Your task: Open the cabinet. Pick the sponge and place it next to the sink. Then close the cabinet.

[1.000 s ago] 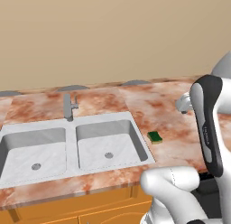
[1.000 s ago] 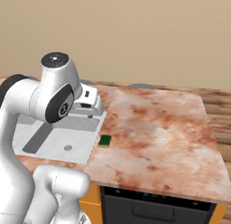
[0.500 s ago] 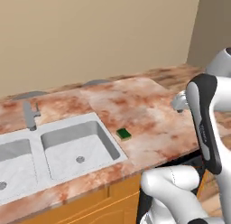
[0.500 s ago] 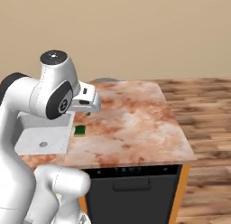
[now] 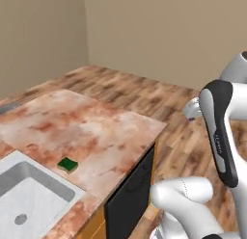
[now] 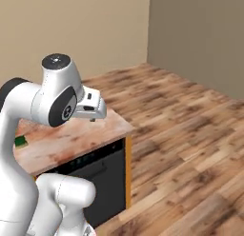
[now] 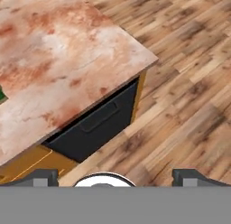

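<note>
Sponge [image 5: 68, 164] lies on the worktop [image 5: 87, 127] just beside the sink [image 5: 29, 197] at its one o'clock, placement seemingly done, while the empty end effector [image 7: 113, 175] hangs with jaws apart, cabinet closing left.

My wide-open gripper [image 7: 115, 175] hangs over bare wooden plank floor [image 7: 180, 96], past the corner of the reddish marble surface [image 5: 91, 129]. On that slab, just beside the white sink basin [image 5: 29, 197], only the small green sponge [image 5: 68, 164] interrupts it.
</note>
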### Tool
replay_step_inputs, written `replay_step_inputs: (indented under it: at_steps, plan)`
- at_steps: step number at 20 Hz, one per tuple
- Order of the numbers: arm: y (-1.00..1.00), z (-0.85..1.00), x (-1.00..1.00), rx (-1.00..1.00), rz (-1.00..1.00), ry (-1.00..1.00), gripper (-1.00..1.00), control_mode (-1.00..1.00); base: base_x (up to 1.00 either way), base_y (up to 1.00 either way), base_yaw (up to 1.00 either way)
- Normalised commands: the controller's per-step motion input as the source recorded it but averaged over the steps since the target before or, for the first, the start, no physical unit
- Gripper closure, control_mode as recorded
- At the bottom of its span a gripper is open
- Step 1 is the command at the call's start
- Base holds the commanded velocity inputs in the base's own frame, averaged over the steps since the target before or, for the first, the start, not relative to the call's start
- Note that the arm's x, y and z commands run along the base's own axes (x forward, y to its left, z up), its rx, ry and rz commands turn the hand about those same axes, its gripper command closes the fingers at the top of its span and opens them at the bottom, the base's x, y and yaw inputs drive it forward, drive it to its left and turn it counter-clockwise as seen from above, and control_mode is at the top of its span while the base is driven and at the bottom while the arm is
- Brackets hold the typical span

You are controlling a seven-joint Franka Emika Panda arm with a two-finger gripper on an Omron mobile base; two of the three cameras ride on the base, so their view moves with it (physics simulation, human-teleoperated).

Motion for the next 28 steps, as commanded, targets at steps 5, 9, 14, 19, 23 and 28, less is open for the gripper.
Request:
replay_step_inputs:
  at_steps: [5,9,14,19,23,28]
  plan:
    - [0.0,0.0,0.0,0.0,0.0,0.0,-1.0,1.0,0.27,-0.03,-0.69]
    - [0.0,0.0,0.0,0.0,0.0,0.0,-1.0,1.0,0.56,0.04,-0.61]
    - [0.0,0.0,0.0,0.0,0.0,0.0,-1.0,1.0,1.0,0.12,-0.3]
    - [0.0,0.0,0.0,0.0,0.0,0.0,-1.0,1.0,1.0,-0.1,-0.08]
    - [0.0,0.0,0.0,0.0,0.0,0.0,-1.0,1.0,1.0,-0.61,-0.39]
    - [0.0,0.0,0.0,0.0,0.0,0.0,-1.0,1.0,0.91,-0.67,-0.67]
